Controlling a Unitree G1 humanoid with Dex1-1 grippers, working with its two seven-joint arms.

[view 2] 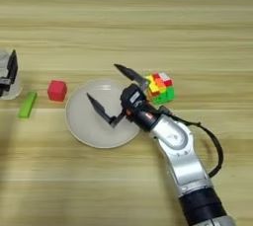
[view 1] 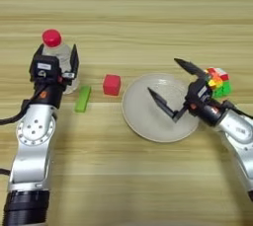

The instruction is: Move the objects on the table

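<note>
Toward the left edge of the light wooden bench point(view 1: 148, 180), you have the left gripper point(view 1: 55, 64) with its black fingers point(view 1: 74, 58) set on either side of the clear plastic bottle with a red cap point(view 1: 53, 40), which stands upright between them; they sit close against its sides, holding it. Just right of the bottle, a flat green rectangular block point(view 1: 82, 98) lies on the bench, angled slightly, and a small red cube point(view 1: 111, 85) sits a little further right, apart from the block and just beside the rim of the round beige plate point(view 1: 143, 121) near the middle of the bench. Your right gripper point(view 1: 168, 86) reaches in from the right with its fingers spread wide: one finger point(view 1: 160, 102) lies over the plate, the other point(view 1: 188, 66) points past the plate's far right rim. The multicoloured puzzle cube point(view 1: 218, 82) rests on the bench just right of the plate, close behind that gripper's wrist, not between the fingers.
</note>
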